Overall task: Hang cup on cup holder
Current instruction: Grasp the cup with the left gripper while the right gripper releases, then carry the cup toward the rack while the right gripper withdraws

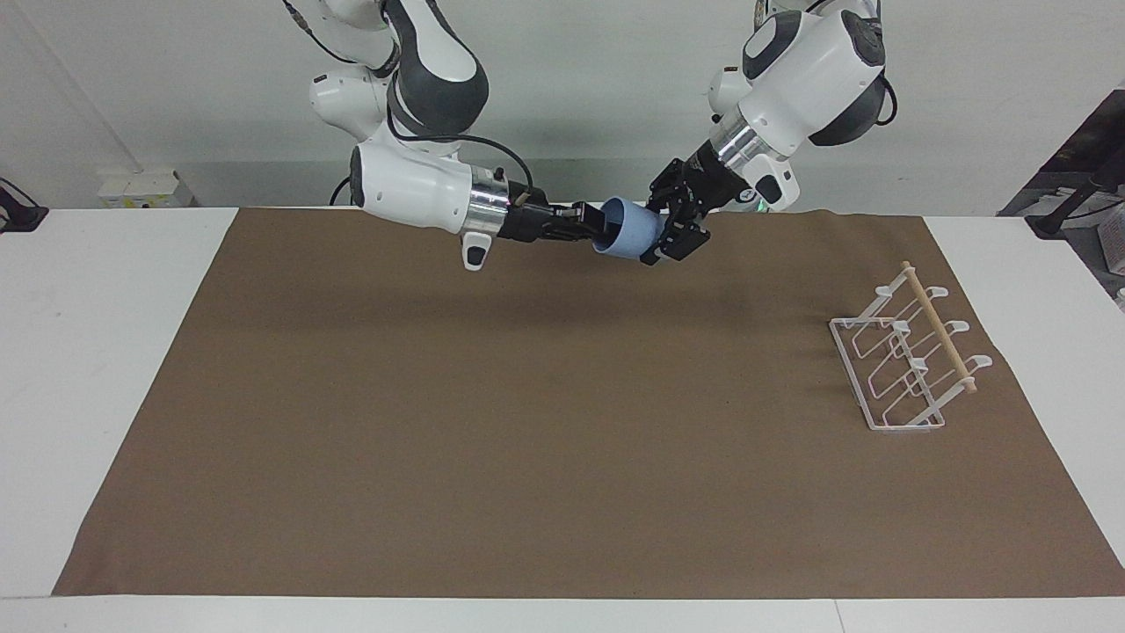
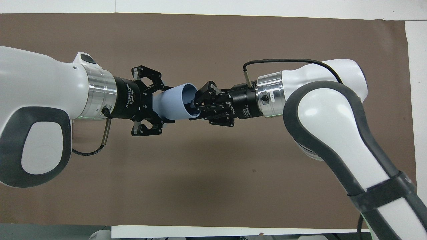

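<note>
Handover in mid-air, right over the middle of the counter (image 1: 88, 352): the cup (image 1: 631, 233) lies on its side between the two arms, above the brown mat (image 1: 527, 422) and touching nothing below. The left gripper (image 1: 659, 234) has its pincer clamped on the narrow base end of the cup (image 2: 173, 105), one finger on each side of it. The right gripper (image 1: 587, 230) sits at the open mouth, its tip reaching past the rim, and from the overhead view it cannot be told whether the right gripper (image 2: 196, 106) is holding the rim or has let go. That doubt is the danger here. If both arms are gripping and either one pulls away, the cup is likely to twist in the left gripper (image 2: 165, 104) or be yanked clear of it. If the right arm backs out at an angle, it could catch the rim and lever the cup loose. The cup also tapers and looks smooth, so a squeeze on its narrow end could push it forward out of the grip, and it would then drop to the mat and probably roll. The cup holder (image 1: 905, 360) waits well apart, close to the counter's edge at the left arm's end, so a long carry lies ahead, and a skewed grip now would likely mean a mouth that misses its prong.
</note>
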You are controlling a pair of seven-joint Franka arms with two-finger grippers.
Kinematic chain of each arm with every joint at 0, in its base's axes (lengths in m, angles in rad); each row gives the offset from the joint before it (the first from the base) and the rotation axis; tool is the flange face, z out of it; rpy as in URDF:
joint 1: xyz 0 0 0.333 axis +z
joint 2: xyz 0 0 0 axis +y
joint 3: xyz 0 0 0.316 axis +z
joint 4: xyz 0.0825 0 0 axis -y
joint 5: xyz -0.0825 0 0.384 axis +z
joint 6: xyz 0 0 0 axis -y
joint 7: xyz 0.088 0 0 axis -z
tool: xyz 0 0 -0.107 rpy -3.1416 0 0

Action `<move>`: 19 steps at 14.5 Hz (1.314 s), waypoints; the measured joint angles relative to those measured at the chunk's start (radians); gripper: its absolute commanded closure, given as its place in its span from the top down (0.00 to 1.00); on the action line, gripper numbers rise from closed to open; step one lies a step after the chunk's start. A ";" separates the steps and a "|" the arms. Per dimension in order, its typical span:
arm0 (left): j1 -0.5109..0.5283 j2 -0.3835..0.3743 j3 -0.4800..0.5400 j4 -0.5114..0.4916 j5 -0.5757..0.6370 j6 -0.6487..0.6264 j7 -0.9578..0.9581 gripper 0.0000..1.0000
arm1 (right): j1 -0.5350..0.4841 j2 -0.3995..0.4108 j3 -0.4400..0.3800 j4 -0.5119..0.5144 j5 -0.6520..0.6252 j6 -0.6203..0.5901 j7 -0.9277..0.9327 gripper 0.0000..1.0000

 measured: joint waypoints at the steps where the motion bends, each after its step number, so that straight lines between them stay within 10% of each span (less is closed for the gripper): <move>1: 0.000 0.000 0.000 -0.001 0.001 -0.001 -0.004 0.41 | -0.016 -0.016 -0.002 0.001 -0.046 0.000 0.000 0.99; 8: 0.013 0.000 0.010 -0.014 0.339 -0.107 -0.066 0.41 | -0.224 -0.127 -0.010 0.014 -0.654 -0.088 -0.014 0.99; 14: 0.037 0.015 0.016 -0.017 0.917 -0.256 -0.110 0.41 | -0.352 -0.130 -0.013 0.172 -1.128 -0.297 -0.125 0.99; 19: 0.103 0.107 0.020 -0.019 1.462 -0.283 -0.207 0.41 | -0.421 -0.115 -0.014 0.334 -1.284 -0.563 -0.271 0.99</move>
